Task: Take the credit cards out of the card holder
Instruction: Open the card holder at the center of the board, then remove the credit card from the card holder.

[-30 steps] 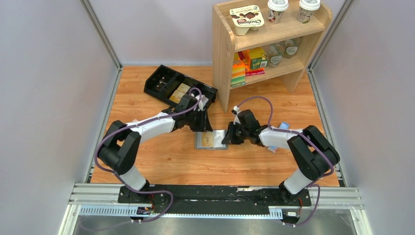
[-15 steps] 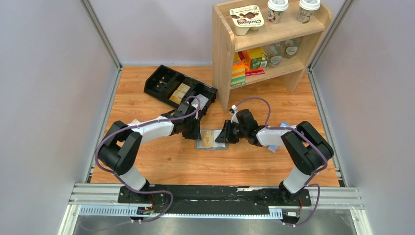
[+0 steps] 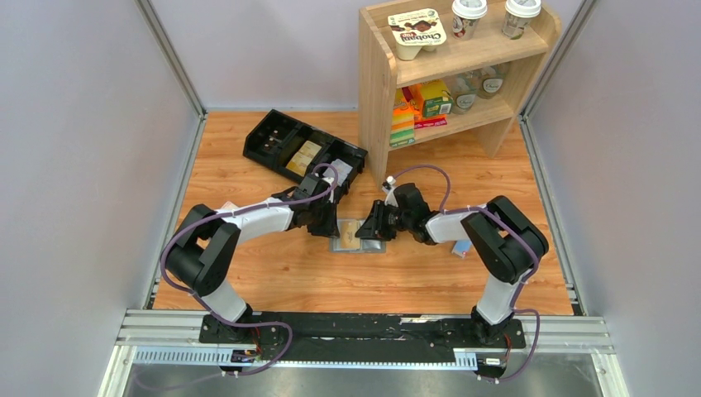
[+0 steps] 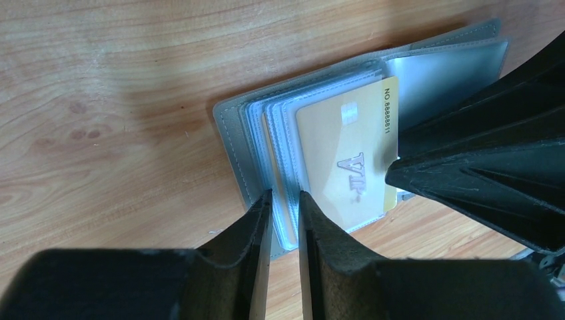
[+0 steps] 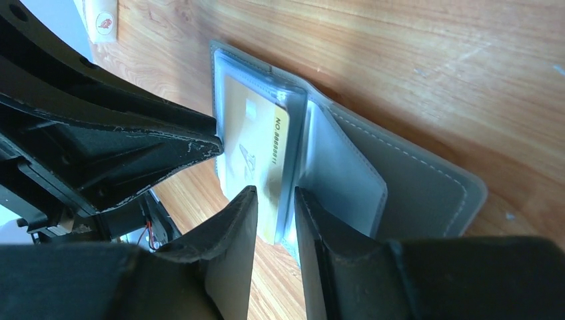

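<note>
The grey-blue card holder (image 3: 357, 240) lies open on the wooden table. In the left wrist view the holder (image 4: 233, 133) shows clear sleeves. A tan credit card (image 4: 343, 157) sits in the top sleeve, its numbered edge sticking out to the right. My left gripper (image 4: 285, 200) has its jaws a narrow gap apart, tips over the sleeve edges of the left half. My right gripper (image 5: 274, 197) is also narrowly open. It straddles the exposed edge of the card (image 5: 256, 150), next to the empty right half of the holder (image 5: 400, 180). In the top view the two grippers (image 3: 333, 225) (image 3: 370, 230) meet over the holder.
A black compartmented tray (image 3: 273, 141) holding small items lies behind the left arm. A wooden shelf (image 3: 376, 83) with cups and packets stands at the back right. A slim blue-and-white packet (image 3: 461, 247) lies by the right forearm. Grey walls close in both sides.
My right gripper has slid left onto the holder, up to the card. My left gripper has come forward and down from near the tray onto the holder's left half.
</note>
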Controlling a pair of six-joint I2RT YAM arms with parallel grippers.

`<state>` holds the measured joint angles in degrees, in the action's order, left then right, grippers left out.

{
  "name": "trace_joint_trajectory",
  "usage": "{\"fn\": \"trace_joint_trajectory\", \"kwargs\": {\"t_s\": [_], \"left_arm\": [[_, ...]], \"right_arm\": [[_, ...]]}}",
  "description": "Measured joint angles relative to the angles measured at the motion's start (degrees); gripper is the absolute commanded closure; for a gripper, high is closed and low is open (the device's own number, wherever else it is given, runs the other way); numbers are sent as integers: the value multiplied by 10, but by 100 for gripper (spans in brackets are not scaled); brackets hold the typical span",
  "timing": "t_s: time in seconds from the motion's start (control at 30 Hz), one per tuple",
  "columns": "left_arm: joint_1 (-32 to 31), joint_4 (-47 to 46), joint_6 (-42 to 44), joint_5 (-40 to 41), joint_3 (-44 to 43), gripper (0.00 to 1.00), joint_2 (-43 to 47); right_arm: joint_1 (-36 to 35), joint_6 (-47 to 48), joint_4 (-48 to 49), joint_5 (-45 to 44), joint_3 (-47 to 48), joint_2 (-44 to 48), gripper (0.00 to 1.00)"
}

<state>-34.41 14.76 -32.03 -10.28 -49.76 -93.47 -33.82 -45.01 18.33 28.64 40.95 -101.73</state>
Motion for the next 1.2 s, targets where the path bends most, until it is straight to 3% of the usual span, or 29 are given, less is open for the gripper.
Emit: {"fn": "trace_joint_trajectory", "kwargs": {"t_s": [0.1, 0.4, 0.77, 1.2], "left_arm": [[0, -2, 0, 0, 1, 74, 0], [-2, -2, -2, 6, 2, 79, 0], [-5, 4, -5, 12, -3, 80, -3], [-12, 18, -4, 25, -12, 80, -7]], "right_arm": [[-2, -3, 4, 4, 6, -7, 66], [-3, -6, 16, 15, 2, -1, 81], [-3, -7, 32, 22, -16, 21, 86], [1, -48, 89, 58, -12, -19, 77]]}}
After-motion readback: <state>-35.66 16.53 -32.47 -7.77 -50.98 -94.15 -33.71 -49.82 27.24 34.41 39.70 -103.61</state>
